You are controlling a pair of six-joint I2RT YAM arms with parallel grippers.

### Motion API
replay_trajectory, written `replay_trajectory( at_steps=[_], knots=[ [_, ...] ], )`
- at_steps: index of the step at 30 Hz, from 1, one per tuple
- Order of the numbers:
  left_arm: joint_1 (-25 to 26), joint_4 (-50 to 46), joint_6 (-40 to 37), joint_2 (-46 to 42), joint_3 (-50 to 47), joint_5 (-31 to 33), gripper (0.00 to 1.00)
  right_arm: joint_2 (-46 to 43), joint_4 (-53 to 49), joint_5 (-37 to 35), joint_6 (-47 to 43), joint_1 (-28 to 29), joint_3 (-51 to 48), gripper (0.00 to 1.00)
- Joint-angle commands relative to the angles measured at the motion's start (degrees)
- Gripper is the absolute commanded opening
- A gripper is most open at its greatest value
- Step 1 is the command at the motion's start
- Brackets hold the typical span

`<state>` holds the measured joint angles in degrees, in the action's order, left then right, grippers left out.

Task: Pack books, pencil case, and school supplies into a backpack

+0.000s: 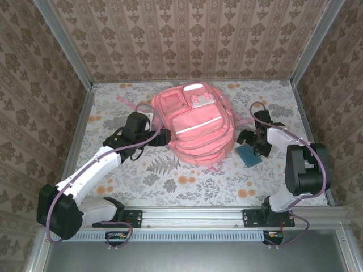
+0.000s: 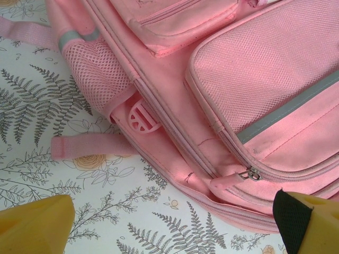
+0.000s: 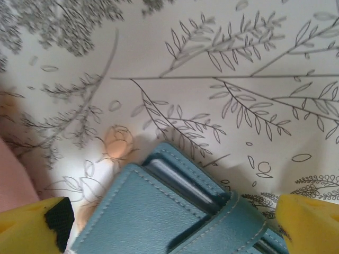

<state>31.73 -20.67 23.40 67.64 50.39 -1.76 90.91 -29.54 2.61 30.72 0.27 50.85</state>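
Observation:
The pink backpack lies flat in the middle of the table, front pockets up. My left gripper hovers at its left side, open, with its yellow fingertips wide apart over the zipper seam and a zipper pull; the backpack takes up most of the left wrist view. To the right of the bag, a flat teal school supply with a stitched strap lies on the table. My right gripper is open just above it, and the teal item lies between its fingertips. The books and pencil case are out of view.
A loose pink strap and a mesh side pocket lie on the fern-print tablecloth. Patterned walls with metal posts close in the table on three sides. The rail holding the arm bases runs along the near edge.

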Motion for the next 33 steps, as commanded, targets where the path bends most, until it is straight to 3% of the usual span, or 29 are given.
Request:
replay_trajectory(
  at_steps=[1, 9, 11, 15, 17, 27, 33],
  knots=[
    [-0.4, -0.3, 0.8, -0.1, 1.0, -0.7, 0.99, -3.0, -2.6, 3.9, -1.2, 0.2, -3.2, 1.0],
    [-0.4, 0.6, 0.9, 1.1, 0.5, -0.6, 0.99, -14.1, 1.7, 19.0, 2.4, 3.7, -11.7, 0.96],
    [-0.5, 1.0, 1.2, 1.2, 0.4, -0.9, 0.99, -14.5, 1.2, 16.3, 2.4, 4.1, -12.0, 0.91],
    [-0.4, 0.7, 1.0, 1.1, 0.7, -1.8, 0.99, -13.8, -3.7, 2.7, 3.3, 4.0, -10.5, 0.8],
    [-0.4, 0.2, 0.8, 0.9, 1.0, -1.8, 0.99, -13.8, -3.5, 0.9, 4.7, 3.5, -10.8, 0.75],
    [-0.4, 0.0, 1.1, 0.3, 0.9, -2.1, 0.99, -6.8, 6.9, 7.6, 7.2, 1.0, -11.4, 0.62],
    [-0.4, -0.2, 1.2, 0.0, 1.2, -2.8, 0.99, -4.7, 8.2, 9.3, 6.4, 0.7, -10.5, 0.42]
  ],
)
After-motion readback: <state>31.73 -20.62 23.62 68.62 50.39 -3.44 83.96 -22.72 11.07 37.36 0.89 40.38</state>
